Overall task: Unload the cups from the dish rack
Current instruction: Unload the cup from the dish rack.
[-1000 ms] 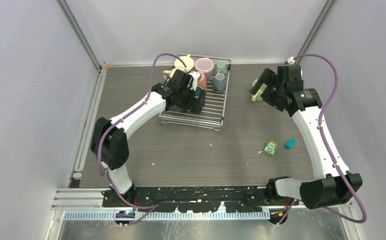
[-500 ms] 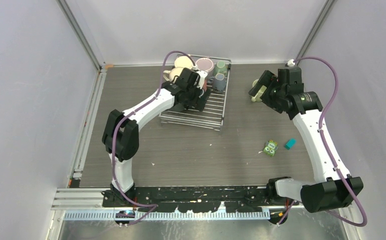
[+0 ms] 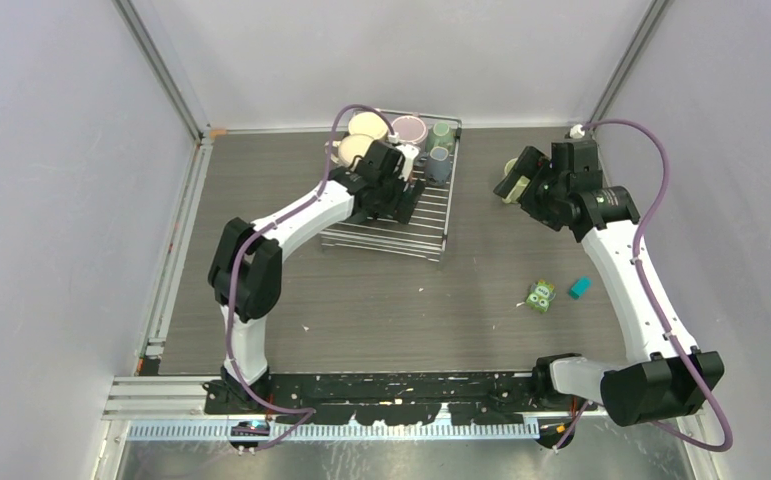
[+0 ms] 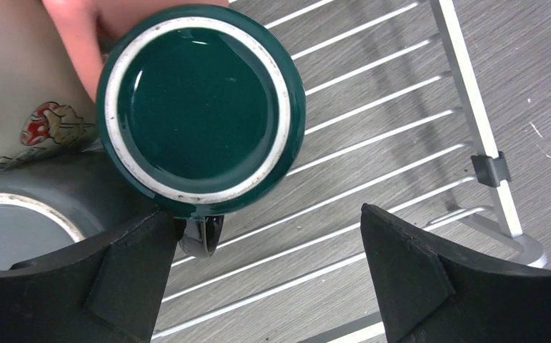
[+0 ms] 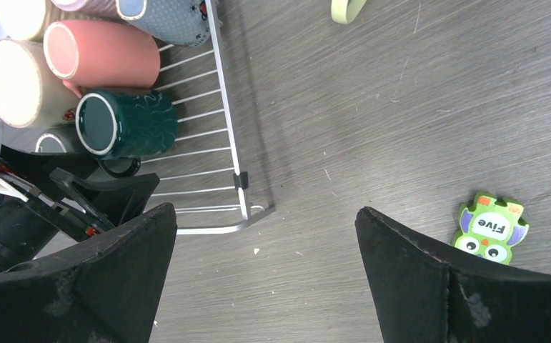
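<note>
The silver wire dish rack (image 3: 386, 228) holds several cups at its back: cream (image 3: 366, 125), mauve (image 3: 408, 128), green (image 3: 443, 131), grey (image 3: 438, 163). In the left wrist view a dark teal cup (image 4: 201, 107) stands upside down on the rack (image 4: 401, 121), handle (image 4: 201, 236) toward me. My left gripper (image 4: 272, 279) is open, its left finger (image 4: 115, 286) beside that handle. A pink cup (image 4: 79, 28) and a grey cup (image 4: 15, 214) adjoin it. My right gripper (image 5: 265, 279) is open and empty above the table right of the rack (image 5: 226, 143). A pale green cup's handle (image 5: 347, 8) shows on the table.
A green owl block (image 3: 539, 295) and a small teal block (image 3: 580, 288) lie on the table's right side. The owl block also shows in the right wrist view (image 5: 488, 225). Grey walls and metal posts enclose the table on three sides.
My left gripper has moved a little to the right and back over the rack, toward the teal cup. The right arm has barely moved.
</note>
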`<state>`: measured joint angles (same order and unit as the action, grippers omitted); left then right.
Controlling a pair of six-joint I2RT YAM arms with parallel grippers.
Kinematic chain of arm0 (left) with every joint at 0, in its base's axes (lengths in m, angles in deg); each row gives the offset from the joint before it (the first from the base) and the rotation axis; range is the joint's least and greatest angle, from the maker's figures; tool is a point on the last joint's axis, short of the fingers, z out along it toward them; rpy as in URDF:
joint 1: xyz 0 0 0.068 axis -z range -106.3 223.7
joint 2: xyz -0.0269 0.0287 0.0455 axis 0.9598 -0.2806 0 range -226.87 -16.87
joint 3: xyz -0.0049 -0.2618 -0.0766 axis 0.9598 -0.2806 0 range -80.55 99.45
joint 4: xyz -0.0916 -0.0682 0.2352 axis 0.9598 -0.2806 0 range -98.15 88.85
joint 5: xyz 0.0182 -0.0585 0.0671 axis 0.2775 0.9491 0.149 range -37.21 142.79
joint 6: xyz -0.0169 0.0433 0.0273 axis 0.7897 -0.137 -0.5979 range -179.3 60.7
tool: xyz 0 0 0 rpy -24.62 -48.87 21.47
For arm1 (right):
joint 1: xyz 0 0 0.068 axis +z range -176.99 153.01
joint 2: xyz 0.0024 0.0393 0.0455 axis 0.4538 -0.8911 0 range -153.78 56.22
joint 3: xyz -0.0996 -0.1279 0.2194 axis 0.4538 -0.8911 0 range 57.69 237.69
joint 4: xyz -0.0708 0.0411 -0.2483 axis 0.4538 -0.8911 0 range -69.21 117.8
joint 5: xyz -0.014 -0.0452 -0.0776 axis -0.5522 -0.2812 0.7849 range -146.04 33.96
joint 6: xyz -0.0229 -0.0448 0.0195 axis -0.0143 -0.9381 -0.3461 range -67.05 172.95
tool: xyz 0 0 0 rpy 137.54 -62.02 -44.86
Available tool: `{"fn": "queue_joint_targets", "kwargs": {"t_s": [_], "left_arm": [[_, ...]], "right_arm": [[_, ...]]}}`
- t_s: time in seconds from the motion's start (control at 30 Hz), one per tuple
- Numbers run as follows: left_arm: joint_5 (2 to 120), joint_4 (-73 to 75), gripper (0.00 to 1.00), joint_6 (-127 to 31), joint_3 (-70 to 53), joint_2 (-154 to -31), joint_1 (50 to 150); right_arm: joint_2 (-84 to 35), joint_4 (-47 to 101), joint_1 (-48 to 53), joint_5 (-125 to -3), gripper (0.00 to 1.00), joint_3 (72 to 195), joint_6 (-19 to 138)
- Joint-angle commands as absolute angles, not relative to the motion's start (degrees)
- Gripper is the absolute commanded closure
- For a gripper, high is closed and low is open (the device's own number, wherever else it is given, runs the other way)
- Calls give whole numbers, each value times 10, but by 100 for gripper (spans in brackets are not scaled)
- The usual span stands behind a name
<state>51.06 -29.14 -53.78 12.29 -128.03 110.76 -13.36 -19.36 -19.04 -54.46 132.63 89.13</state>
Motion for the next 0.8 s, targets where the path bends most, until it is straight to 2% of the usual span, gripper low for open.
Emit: {"fn": "queue_joint_targets", "kwargs": {"t_s": [0.0,0.2,0.43,0.77], "left_arm": [[502,-265,3,-507,119,-1267,1123],[491,-274,14,-478,126,-1272,1131],[423,-317,25,-467,148,-1301,1134],[398,-301,42,-472,128,-1317,1133]], "right_arm": [[-115,-171,-186,-549,0,1321,897],[-114,-169,-185,-549,0,1317,896],[-116,-165,-185,-553,0,1312,897],[-121,-163,-185,-552,0,1309,897]]}}
